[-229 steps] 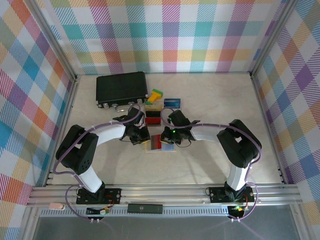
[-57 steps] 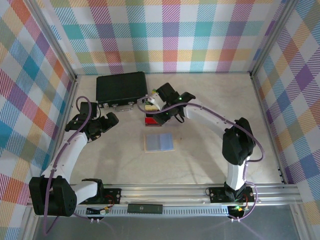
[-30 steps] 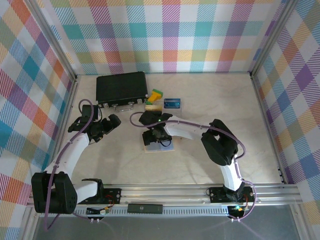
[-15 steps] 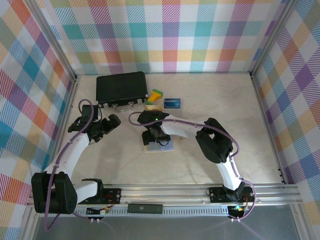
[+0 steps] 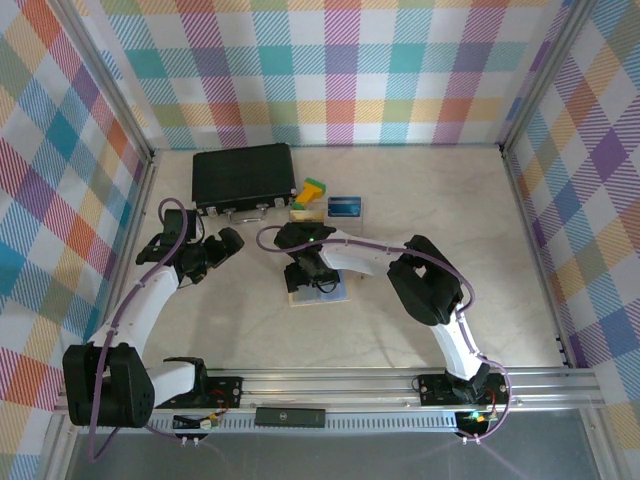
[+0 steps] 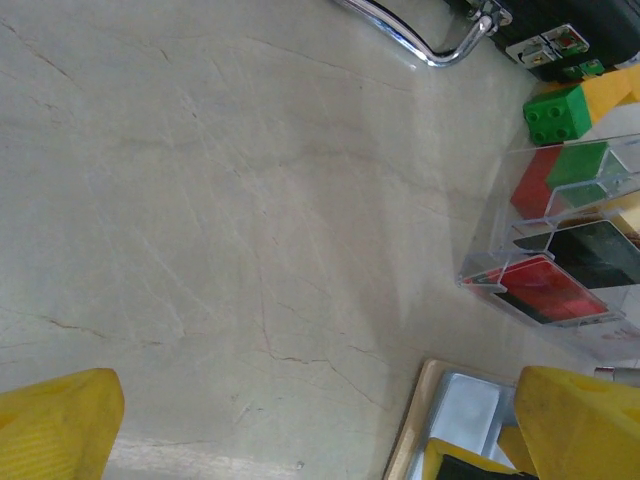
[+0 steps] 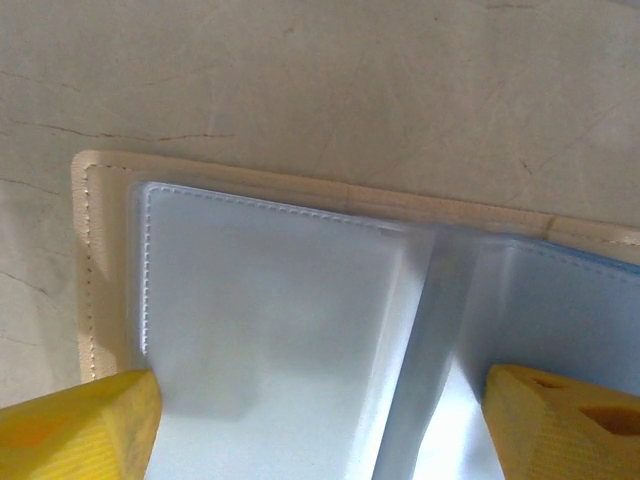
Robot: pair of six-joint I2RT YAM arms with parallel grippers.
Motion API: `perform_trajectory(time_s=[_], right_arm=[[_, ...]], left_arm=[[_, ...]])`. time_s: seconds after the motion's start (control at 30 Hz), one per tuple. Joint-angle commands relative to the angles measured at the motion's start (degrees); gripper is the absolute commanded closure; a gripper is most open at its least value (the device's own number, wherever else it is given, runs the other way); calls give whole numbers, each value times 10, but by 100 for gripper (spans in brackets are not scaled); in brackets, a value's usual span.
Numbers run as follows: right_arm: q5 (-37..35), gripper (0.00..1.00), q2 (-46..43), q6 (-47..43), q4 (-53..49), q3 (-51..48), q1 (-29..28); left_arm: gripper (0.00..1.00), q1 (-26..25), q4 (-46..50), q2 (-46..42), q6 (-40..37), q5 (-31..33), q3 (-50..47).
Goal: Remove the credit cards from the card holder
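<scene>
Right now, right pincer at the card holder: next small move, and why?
Probably keep closing the right pincer on the card holder: it is down at the holder, still open, gripping nothing, while the left pincer hangs open over the table.

The counter (image 6: pixel 180 200) looks like pale, matt stone veined with fine cracks. The card holder (image 7: pixel 270 300) is glossy translucent plastic, stitched inside a tan, matt border. The case handle (image 6: pixel 432 60) is shiny chromed metal.

No lettering is legible (print on the blue card (image 5: pixel 345 207) blurs).
</scene>
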State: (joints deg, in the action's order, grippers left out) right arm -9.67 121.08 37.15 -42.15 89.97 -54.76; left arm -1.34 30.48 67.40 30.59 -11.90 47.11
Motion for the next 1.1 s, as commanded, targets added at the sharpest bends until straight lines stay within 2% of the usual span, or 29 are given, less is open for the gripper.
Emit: perform_trajectory(time_s=[0.0, 0.5, 0.73, 0.87, 1.07], right_arm=[[6, 19, 24, 17, -34, -39, 2], [43, 34, -10, 14, 25, -96, 24], [43, 42, -15, 18, 34, -104, 28], [43, 50, -18, 19, 40, -108, 29], [40, 60, -27, 24, 51, -117, 31]], left_arm=[[0, 8, -9, 9, -1, -20, 0], [0, -2, -31, 50, 7, -78, -1], [5, -20, -44, 70, 12, -95, -3], [11, -41, -58, 85, 22, -109, -8], [37, -81, -90, 118, 43, -138, -23]])
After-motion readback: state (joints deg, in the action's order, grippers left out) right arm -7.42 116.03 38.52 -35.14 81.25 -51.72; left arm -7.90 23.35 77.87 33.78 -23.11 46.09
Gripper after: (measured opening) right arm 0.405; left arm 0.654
